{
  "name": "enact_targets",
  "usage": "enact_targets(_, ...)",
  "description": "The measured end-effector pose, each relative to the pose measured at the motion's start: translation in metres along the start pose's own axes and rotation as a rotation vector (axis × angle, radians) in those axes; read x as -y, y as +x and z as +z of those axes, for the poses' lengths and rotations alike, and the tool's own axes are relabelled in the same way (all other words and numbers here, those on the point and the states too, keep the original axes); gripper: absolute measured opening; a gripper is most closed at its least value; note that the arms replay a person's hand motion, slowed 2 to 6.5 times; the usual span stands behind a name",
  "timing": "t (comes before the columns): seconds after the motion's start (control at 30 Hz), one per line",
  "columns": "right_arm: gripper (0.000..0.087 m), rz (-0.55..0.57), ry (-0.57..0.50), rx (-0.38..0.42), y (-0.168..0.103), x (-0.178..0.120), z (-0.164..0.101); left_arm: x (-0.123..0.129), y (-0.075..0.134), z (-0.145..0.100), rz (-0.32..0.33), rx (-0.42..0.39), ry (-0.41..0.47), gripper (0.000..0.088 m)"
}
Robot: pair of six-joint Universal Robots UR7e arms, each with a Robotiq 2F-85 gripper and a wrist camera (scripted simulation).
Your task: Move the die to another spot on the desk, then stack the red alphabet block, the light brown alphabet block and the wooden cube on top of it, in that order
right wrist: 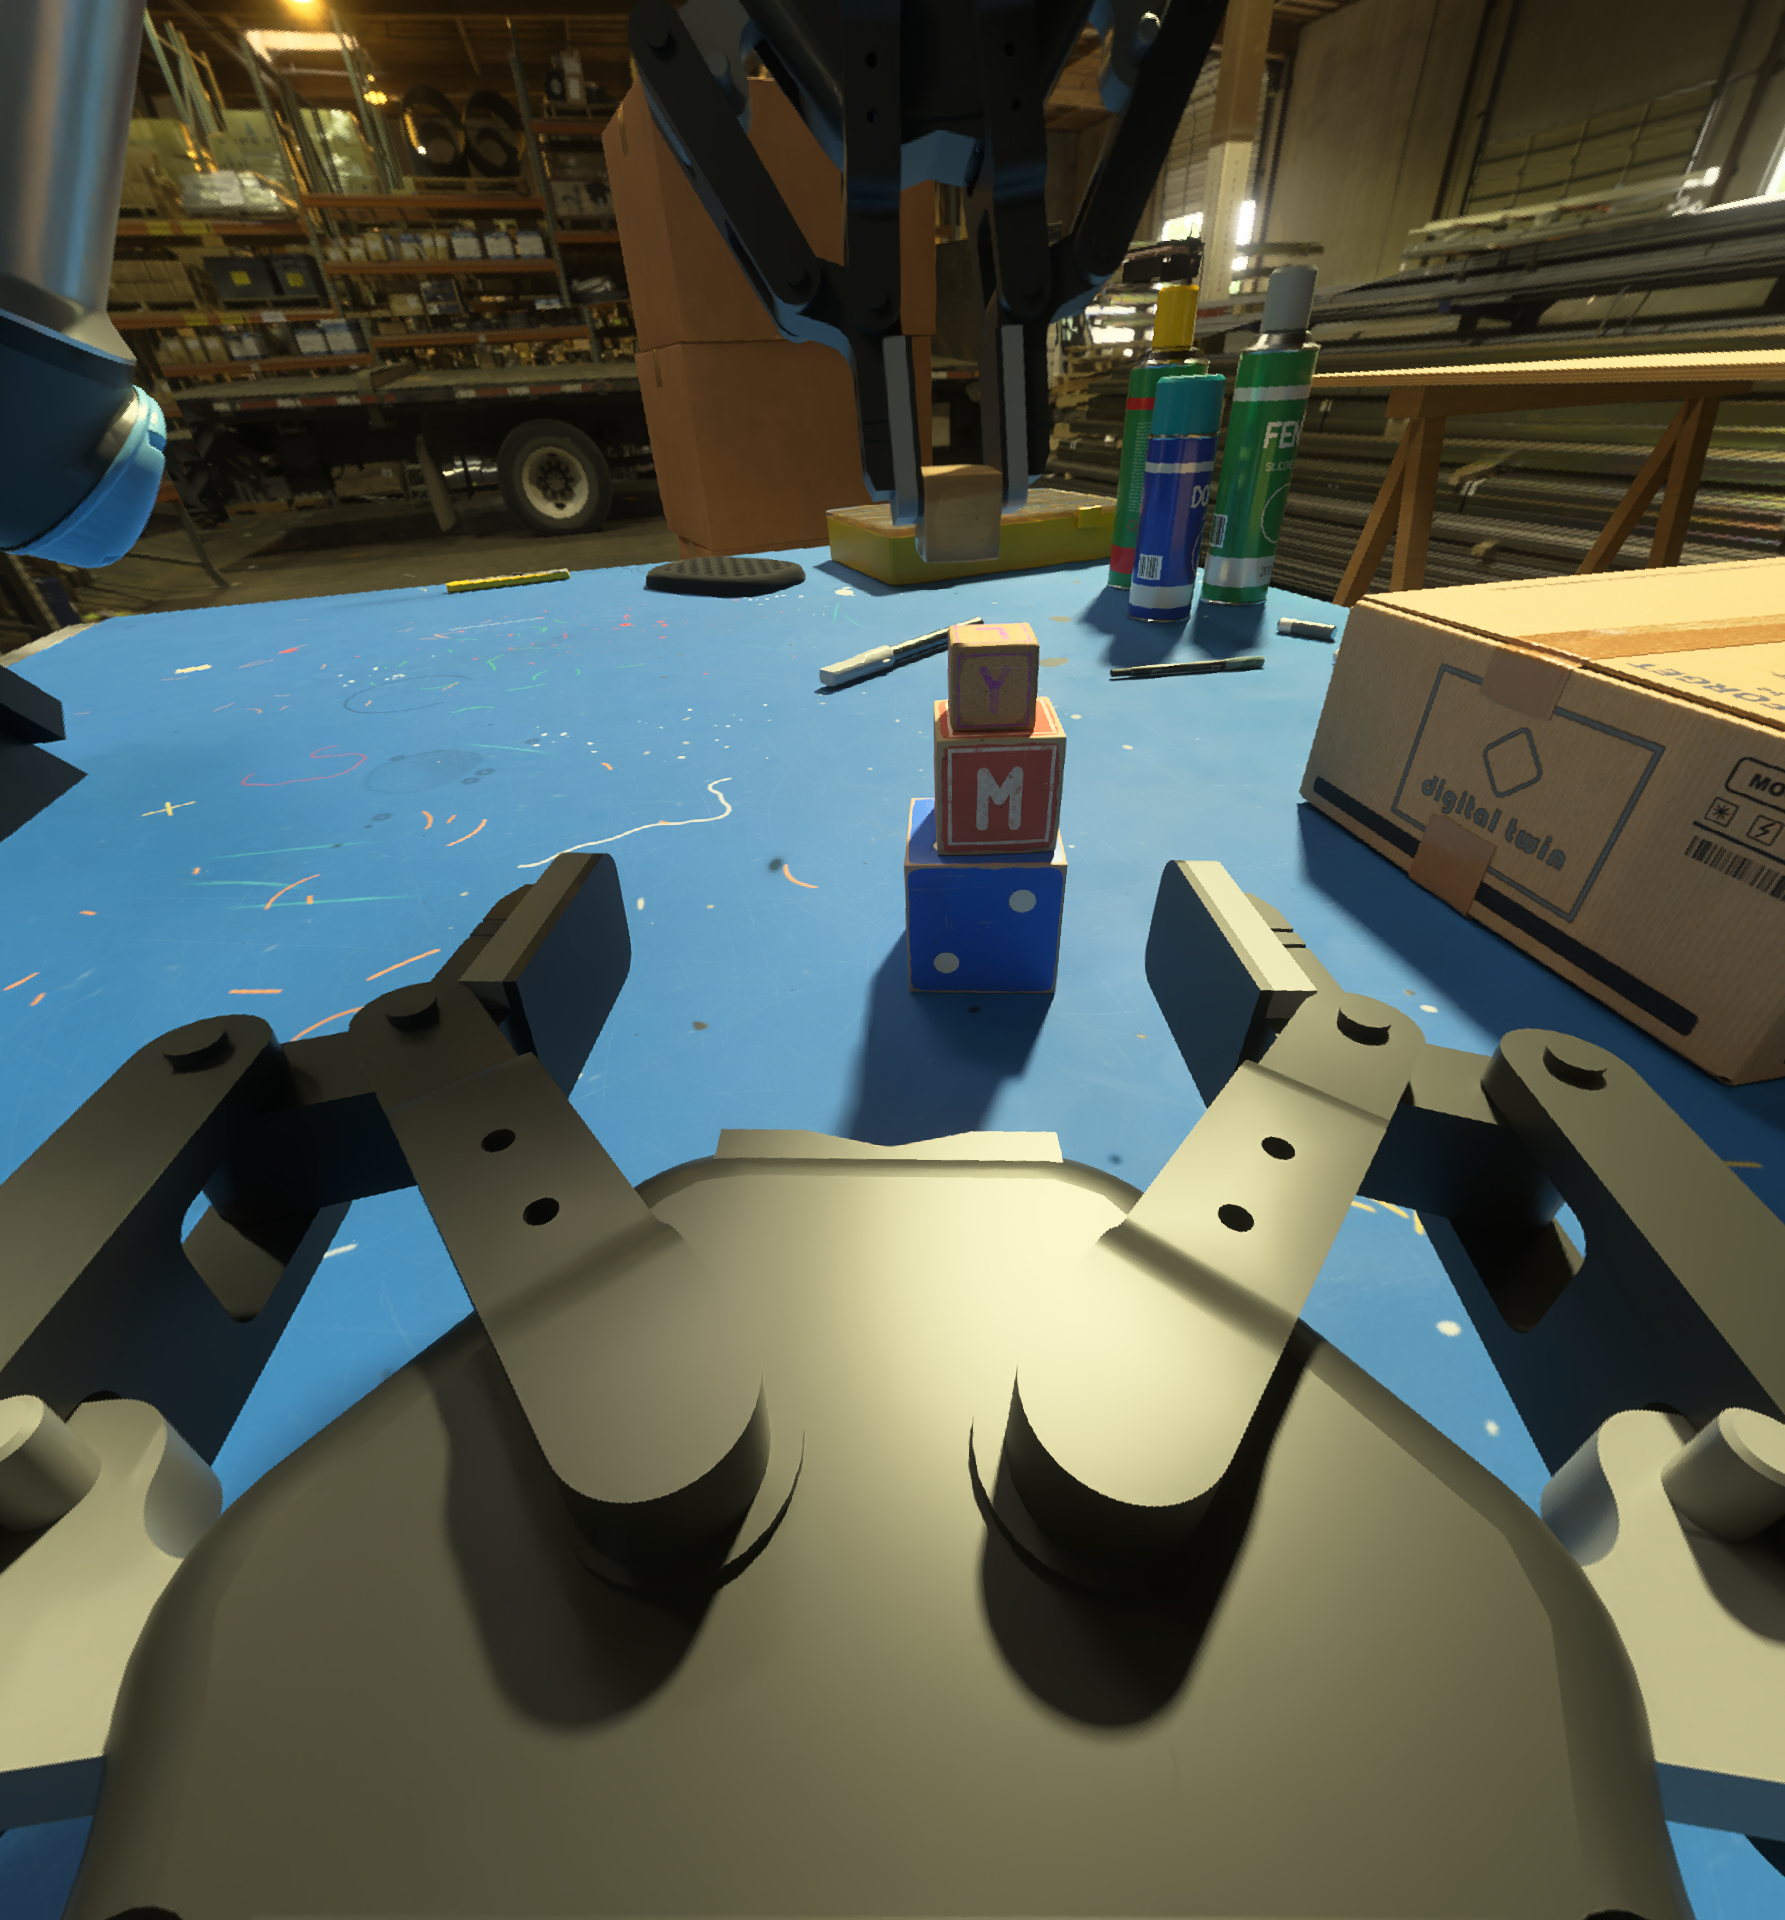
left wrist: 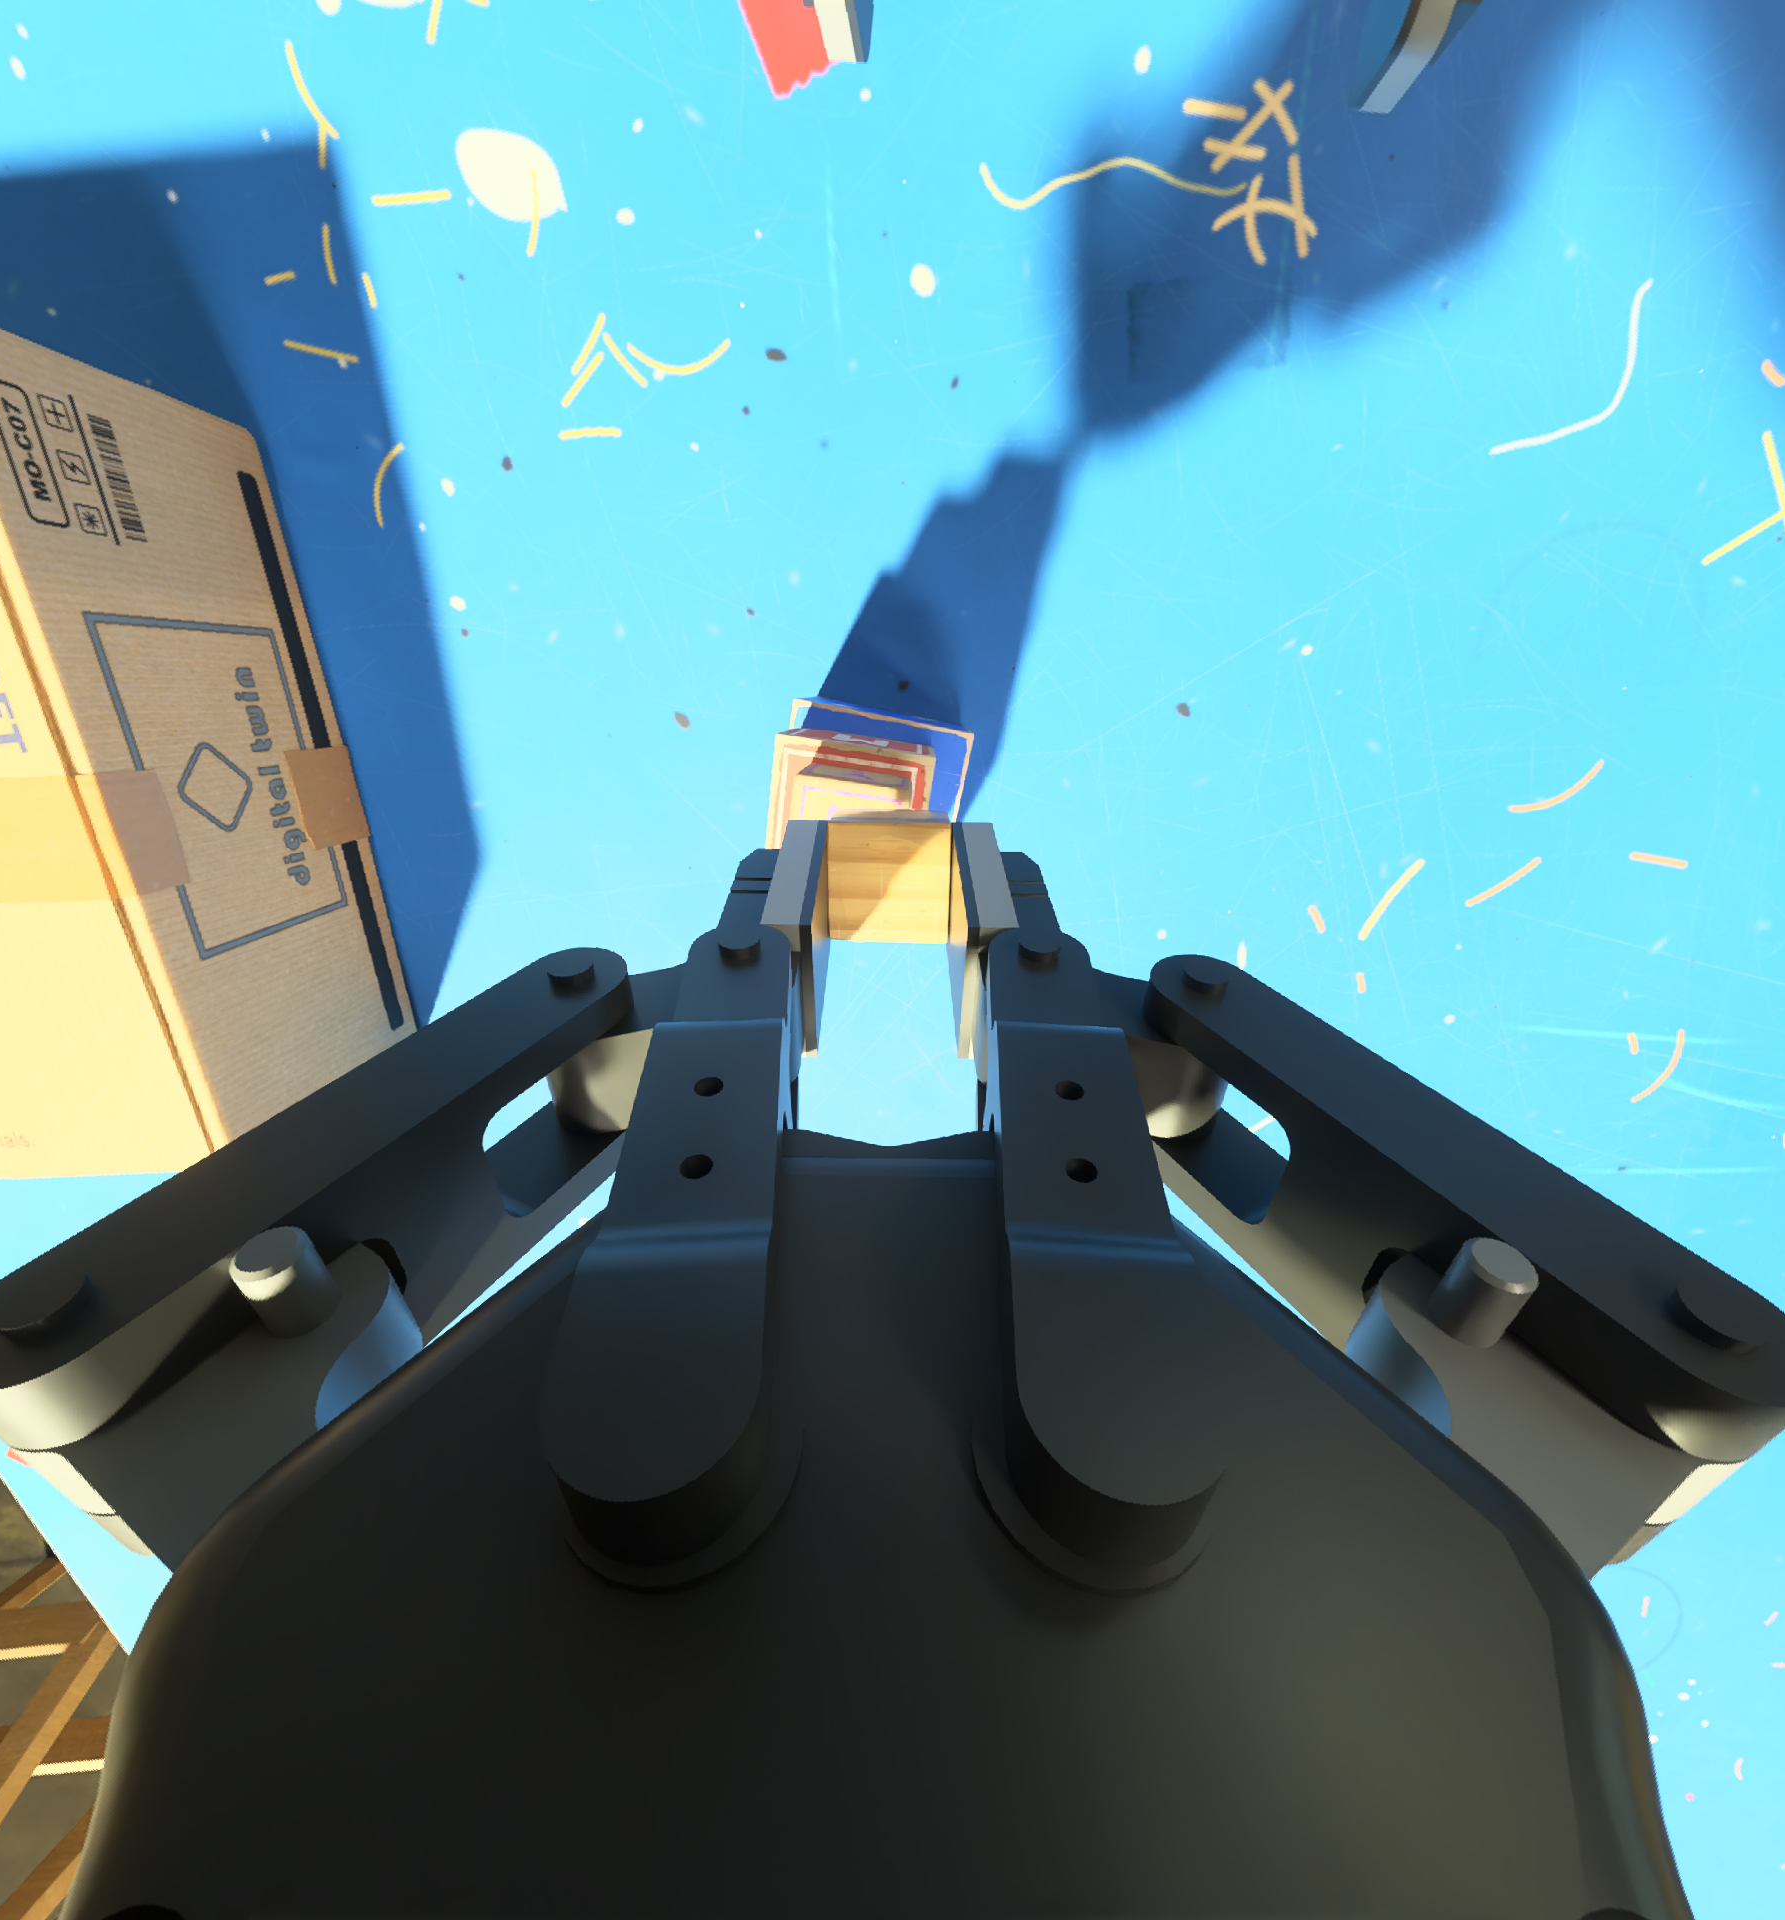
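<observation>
A blue die (right wrist: 983, 920) stands on the blue desk. The red alphabet block (right wrist: 999, 781) sits on it, and the light brown alphabet block (right wrist: 993, 678) sits on top of that. My left gripper (left wrist: 888, 878) is shut on the plain wooden cube (left wrist: 888, 881) and holds it straight above the stack, with a clear gap under it. In the right wrist view the left gripper (right wrist: 955, 497) hangs from above with the cube (right wrist: 961, 511). From above, the stack's die (left wrist: 945, 753) and red block (left wrist: 834, 771) peek out past the cube. My right gripper (right wrist: 893, 935) is open and empty, low, in front of the stack.
A cardboard box (right wrist: 1605, 769) lies right of the stack; it shows left in the left wrist view (left wrist: 119, 758). Three spray cans (right wrist: 1215, 468), a yellow-green case (right wrist: 971, 545), pens (right wrist: 893, 652), a black disc (right wrist: 724, 574) lie at the desk's far edge.
</observation>
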State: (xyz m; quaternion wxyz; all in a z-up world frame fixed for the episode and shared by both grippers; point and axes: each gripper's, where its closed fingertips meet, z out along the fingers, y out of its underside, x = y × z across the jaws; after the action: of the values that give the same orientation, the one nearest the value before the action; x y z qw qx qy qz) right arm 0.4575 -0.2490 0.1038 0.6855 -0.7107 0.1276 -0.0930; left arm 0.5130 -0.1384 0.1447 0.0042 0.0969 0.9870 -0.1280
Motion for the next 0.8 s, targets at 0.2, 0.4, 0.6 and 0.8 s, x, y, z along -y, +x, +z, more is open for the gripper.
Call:
enact_targets(0.2,0.0854,-0.003,-0.009,0.004,-0.001,-0.001,0.001,-0.004,-0.007,0.008,0.006,-0.01,-0.04,0.0201)
enact_targets(0.4,0.0854,-0.008,-0.013,0.005,-0.001,-0.001,0.001,-0.007,-0.009,0.012,0.022,-0.02,-0.054,0.0201)
enact_targets(0.6,0.0854,-0.008,-0.012,0.004,-0.001,-0.001,0.001,-0.007,-0.01,0.014,0.046,-0.034,-0.044,0.0201)
enact_targets(0.8,0.0854,-0.009,-0.012,0.003,-0.001,-0.001,0.001,-0.008,-0.01,0.016,0.066,-0.047,-0.039,0.0201)
